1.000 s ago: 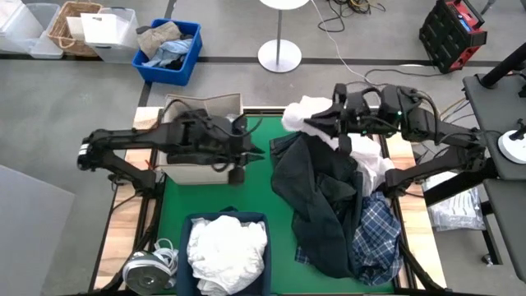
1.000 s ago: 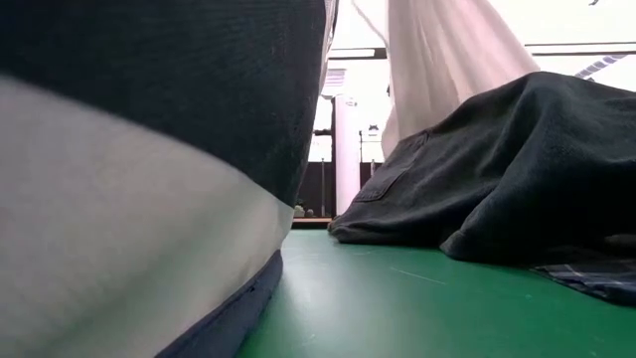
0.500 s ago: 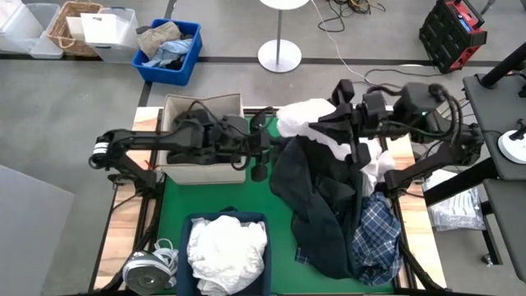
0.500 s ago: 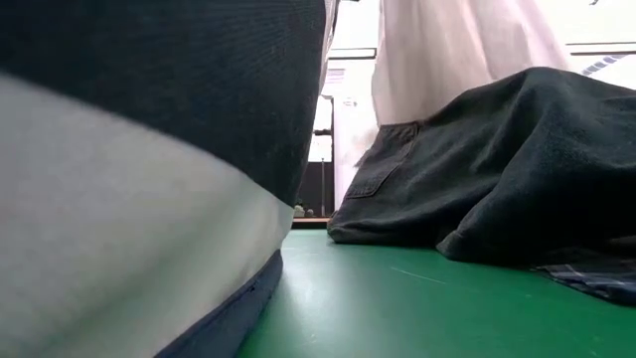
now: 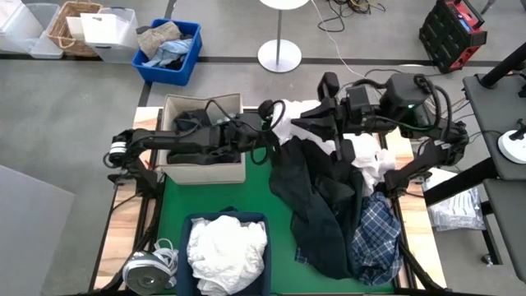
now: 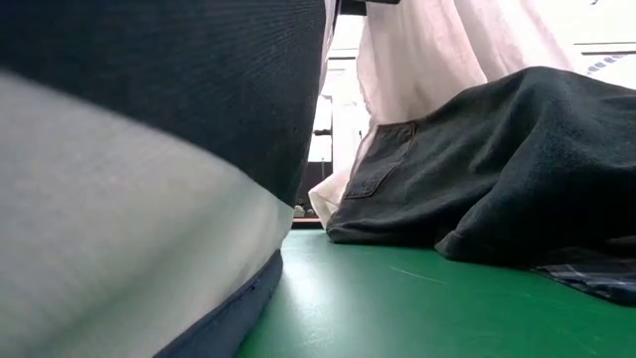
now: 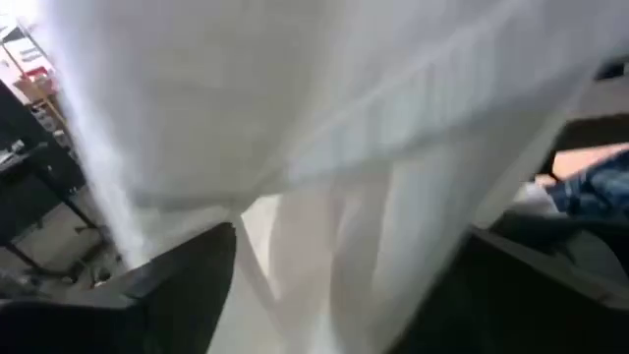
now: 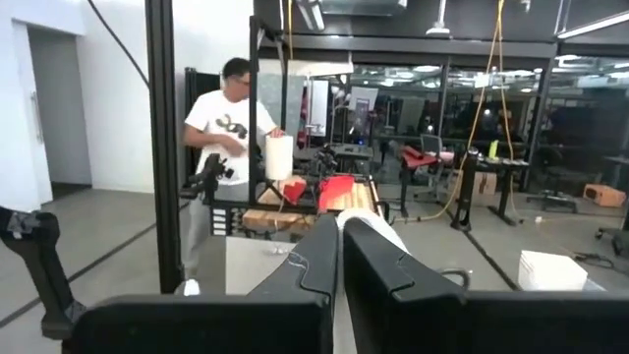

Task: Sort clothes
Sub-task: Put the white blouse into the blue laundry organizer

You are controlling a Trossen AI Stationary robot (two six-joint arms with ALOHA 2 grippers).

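Note:
A white garment (image 5: 289, 131) hangs over the table's far middle from my right gripper (image 5: 306, 117), which is shut on it. In the low view it (image 6: 437, 60) drops down behind the dark clothes pile (image 5: 320, 197). My left gripper (image 5: 271, 115) reaches in from the left and stands open, with the white cloth (image 7: 324, 118) filling the gap between its fingers. A plaid shirt (image 5: 374, 238) lies at the pile's near right. The beige bin (image 5: 238, 168) holds dark clothes and the navy bin (image 5: 187, 226) holds white ones. My left gripper stands open around the hanging white garment, one finger (image 7: 187, 280) on each side; I cannot tell whether they touch the cloth. My right gripper pinches a fold of the white garment (image 8: 356, 222) between its two shut fingers. The fingers lie about level and point toward the table's left. The garment hangs below them, and its lower end (image 6: 328, 204) reaches down by the dark pile.
A blue crate (image 5: 191, 51) with a tan and pale-blue bundle, a basket and clear boxes stand on the floor beyond the far left. A person (image 8: 231, 147) stands in the room beyond the table. Bare green mat (image 5: 255, 193) lies between the bins and the pile.
My left gripper has swung from over the beige bin toward the table's right and far edge, up to the white garment. My right gripper has carried the garment toward the left. The garment's lower end has swung left and sunk beside the dark pile.

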